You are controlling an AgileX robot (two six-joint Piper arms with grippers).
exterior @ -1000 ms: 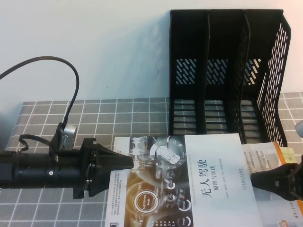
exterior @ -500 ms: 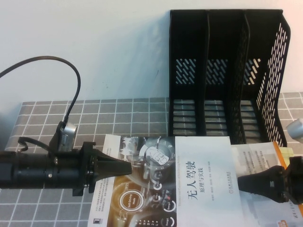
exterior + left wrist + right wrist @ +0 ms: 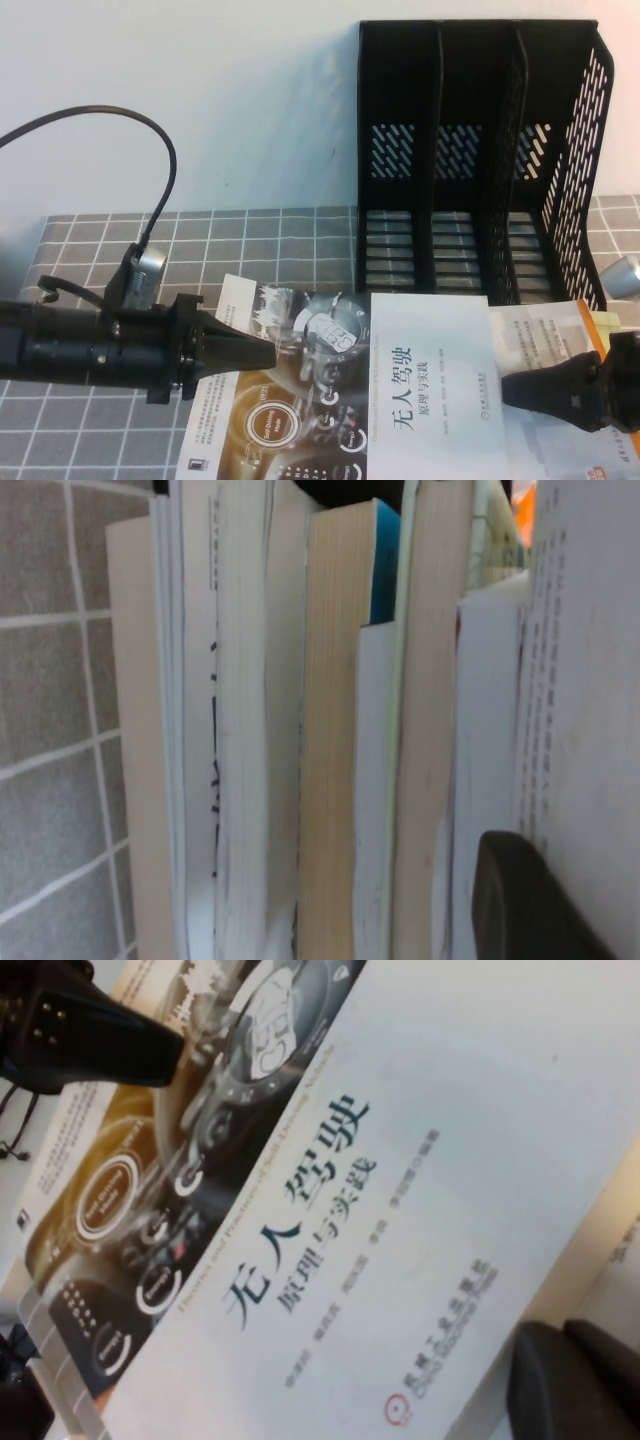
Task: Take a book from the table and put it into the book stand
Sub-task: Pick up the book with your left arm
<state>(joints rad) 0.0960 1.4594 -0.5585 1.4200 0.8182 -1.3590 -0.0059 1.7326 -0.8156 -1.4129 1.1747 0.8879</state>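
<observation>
The book (image 3: 400, 390), white cover with black title and dark dial artwork, lies at the front of the grid-cloth table (image 3: 250, 240), partly over other books. In the right wrist view its cover (image 3: 330, 1190) fills the picture. My left gripper (image 3: 268, 352) is shut, its pointed tip over the book's left, artwork side; it also shows in the right wrist view (image 3: 170, 1055). My right gripper (image 3: 508, 388) is shut, its fingertips (image 3: 560, 1380) at the book's right edge. The black book stand (image 3: 470, 150) stands empty behind the book.
A white-grey book with an orange edge (image 3: 560, 340) lies under the book at the right. The left wrist view shows page edges of stacked books (image 3: 330, 780). A black cable (image 3: 160, 170) loops above the left arm. A pale wall stands behind.
The book has slid left and turned slightly, its left corner now further out. Both grippers have moved left with it.
</observation>
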